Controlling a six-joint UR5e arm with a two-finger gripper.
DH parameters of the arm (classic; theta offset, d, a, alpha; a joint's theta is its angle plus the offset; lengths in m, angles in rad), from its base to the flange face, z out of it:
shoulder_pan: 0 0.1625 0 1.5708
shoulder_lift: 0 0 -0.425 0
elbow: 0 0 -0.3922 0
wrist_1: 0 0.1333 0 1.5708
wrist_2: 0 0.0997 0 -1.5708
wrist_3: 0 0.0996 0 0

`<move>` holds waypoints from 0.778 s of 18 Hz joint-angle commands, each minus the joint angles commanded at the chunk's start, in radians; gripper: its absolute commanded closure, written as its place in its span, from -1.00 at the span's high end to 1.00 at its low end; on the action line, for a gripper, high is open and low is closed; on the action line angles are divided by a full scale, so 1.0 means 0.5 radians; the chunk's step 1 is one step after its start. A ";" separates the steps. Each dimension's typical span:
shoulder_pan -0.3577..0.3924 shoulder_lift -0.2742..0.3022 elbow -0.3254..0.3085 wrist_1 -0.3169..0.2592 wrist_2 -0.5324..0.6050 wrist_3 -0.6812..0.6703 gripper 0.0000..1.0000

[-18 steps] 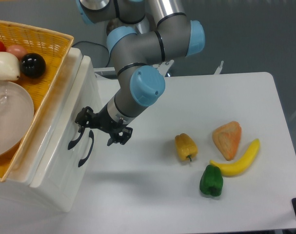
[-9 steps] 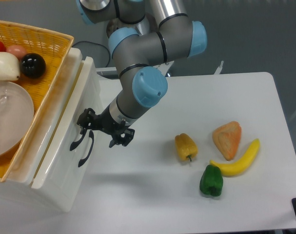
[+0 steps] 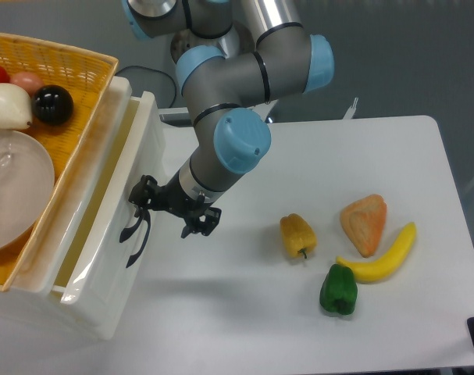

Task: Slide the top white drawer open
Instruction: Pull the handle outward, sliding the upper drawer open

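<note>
The top white drawer (image 3: 112, 205) stands at the left under a yellow basket. It is pulled out a little to the right, and a gap shows its inside along the basket's edge. Its curved black handle (image 3: 130, 229) is on the front. My gripper (image 3: 171, 209) reaches down to the handle. Its two fingers stand apart. The left finger (image 3: 143, 194) is hooked at the top of the handle and the right one is over the table. The lower drawer's handle (image 3: 137, 250) lies just beneath, partly overlapped.
The yellow wicker basket (image 3: 88, 74) on top of the cabinet holds a glass bowl, a black ball and other fruit. On the table's right are a yellow pepper (image 3: 297, 234), an orange wedge-shaped piece (image 3: 364, 223), a banana (image 3: 383, 259) and a green pepper (image 3: 338, 290).
The gripper has moved a little to the right with the handle. The top drawer has slid out with it, and the gap beside the basket has widened.
</note>
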 joint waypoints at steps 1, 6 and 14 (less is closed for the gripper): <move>0.000 -0.003 0.006 0.000 0.000 0.000 1.00; 0.040 -0.021 0.031 -0.003 0.000 0.003 1.00; 0.104 -0.037 0.043 -0.003 0.015 0.058 1.00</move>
